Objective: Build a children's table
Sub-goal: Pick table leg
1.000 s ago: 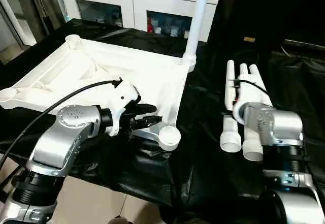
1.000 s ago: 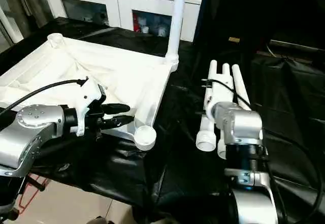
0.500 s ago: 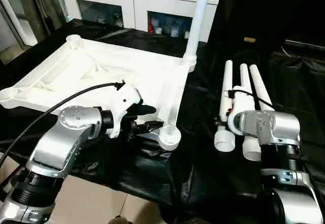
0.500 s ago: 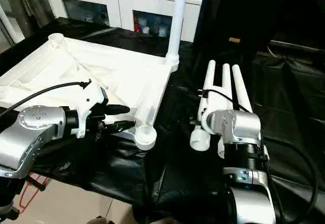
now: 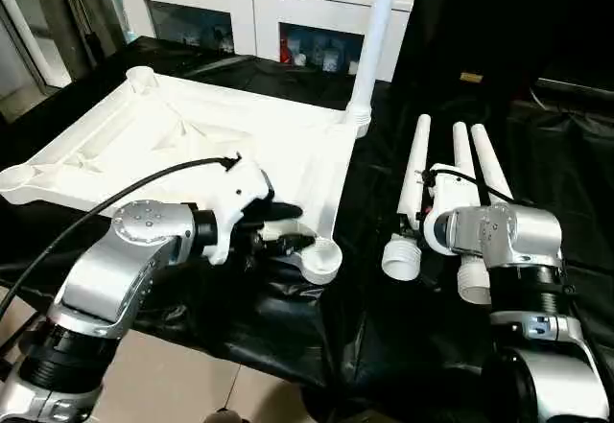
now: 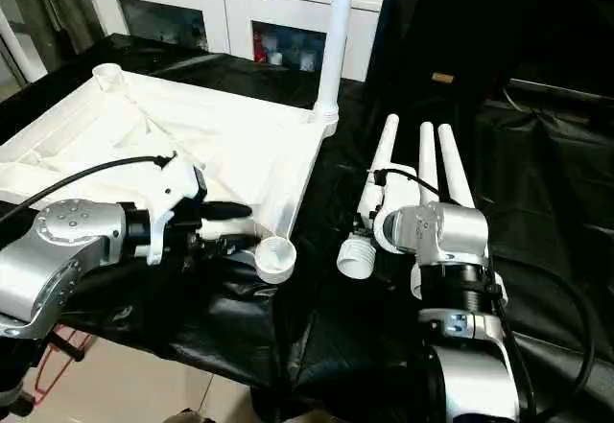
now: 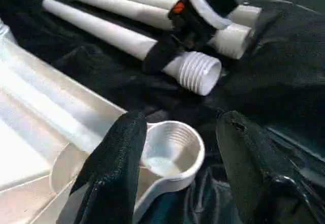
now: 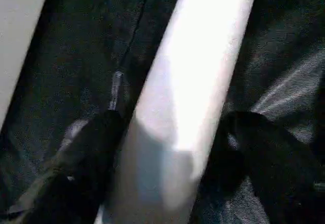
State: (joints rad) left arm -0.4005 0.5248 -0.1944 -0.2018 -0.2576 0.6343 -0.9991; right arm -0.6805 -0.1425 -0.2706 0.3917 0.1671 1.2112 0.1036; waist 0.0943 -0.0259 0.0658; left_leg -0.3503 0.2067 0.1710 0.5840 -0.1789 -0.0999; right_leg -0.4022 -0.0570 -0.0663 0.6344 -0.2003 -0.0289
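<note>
A white tabletop lies underside-up on black sheeting, filling the upper left of the head-camera frame, one leg already upright in its far corner socket; the left gripper stands open astride the near corner socket, gripping nothing; at right of centre the right gripper straddles a white leg swung away from two other legs beside it, whether its fingers clamp the tube cannot be told.
</note>
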